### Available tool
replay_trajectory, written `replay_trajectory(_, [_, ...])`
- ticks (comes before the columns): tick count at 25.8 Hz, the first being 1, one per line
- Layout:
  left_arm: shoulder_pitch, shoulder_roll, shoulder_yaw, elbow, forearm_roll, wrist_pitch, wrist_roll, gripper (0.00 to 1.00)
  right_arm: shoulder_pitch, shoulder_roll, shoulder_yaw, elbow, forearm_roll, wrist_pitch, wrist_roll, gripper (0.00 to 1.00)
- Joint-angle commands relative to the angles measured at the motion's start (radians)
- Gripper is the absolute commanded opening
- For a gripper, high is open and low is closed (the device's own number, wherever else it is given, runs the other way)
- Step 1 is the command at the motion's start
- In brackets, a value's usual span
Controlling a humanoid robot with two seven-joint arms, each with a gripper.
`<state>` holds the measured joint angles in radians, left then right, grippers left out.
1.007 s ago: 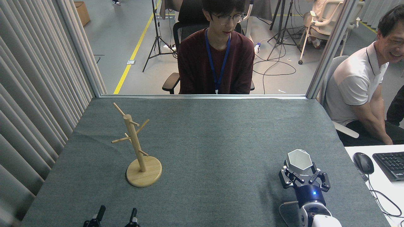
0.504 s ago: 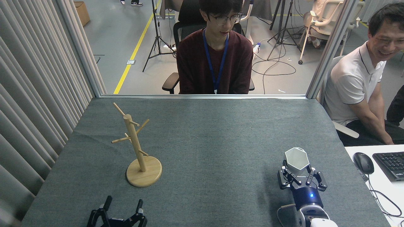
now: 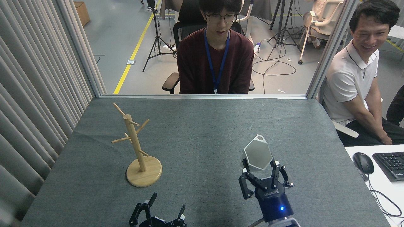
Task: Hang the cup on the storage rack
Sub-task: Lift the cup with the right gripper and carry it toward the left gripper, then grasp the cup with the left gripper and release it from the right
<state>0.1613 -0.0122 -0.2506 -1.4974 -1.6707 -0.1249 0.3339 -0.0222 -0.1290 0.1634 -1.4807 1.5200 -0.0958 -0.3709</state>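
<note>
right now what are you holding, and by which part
The right gripper holds the cup by its lower body, rim tab pointing up. The left gripper is open and holds nothing.

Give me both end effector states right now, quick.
Left end effector: open, holding nothing, low over the table's near edge.
Right end effector: closed on the cup, lifted off the table.

We note left gripper [image 3: 166, 206] cut off by bottom edge, wrist unseen. Cup [image 3: 258, 155] lower part mostly visible, covered only at the sides by right gripper [image 3: 264, 176]; finger contact discernible. Keyboard [image 3: 391, 164] cropped at right edge.
</note>
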Motion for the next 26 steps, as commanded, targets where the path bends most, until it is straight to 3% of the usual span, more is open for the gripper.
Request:
replay_trajectory(1, [-0.006, -0.014, -0.025, 0.008, -0.012, 0.002, -0.001, 1.00, 0.076, 0.052, 0.036, -0.092, 0.000, -0.004, -0.002, 0.59])
replay_trajectory(5, [-0.016, -0.041, -0.035, 0.022, -0.035, 0.002, -0.003, 1.00, 0.104, 0.075, 0.100, -0.113, 0.003, -0.002, 0.000, 0.59])
replay_trajectory(10, [-0.031, -0.060, -0.047, 0.023, -0.050, 0.005, -0.004, 1.00, 0.137, 0.140, 0.192, -0.116, 0.137, 0.002, 0.000, 0.59])
replay_trajectory(13, [-0.036, -0.060, -0.050, 0.023, -0.052, 0.007, -0.007, 1.00, 0.142, 0.174, 0.240, -0.107, 0.169, 0.008, 0.001, 0.59])
replay_trajectory(26, [-0.049, -0.063, -0.048, 0.023, -0.052, 0.016, -0.009, 1.00, 0.180, 0.175, 0.277, -0.096, 0.218, 0.024, 0.001, 0.59])
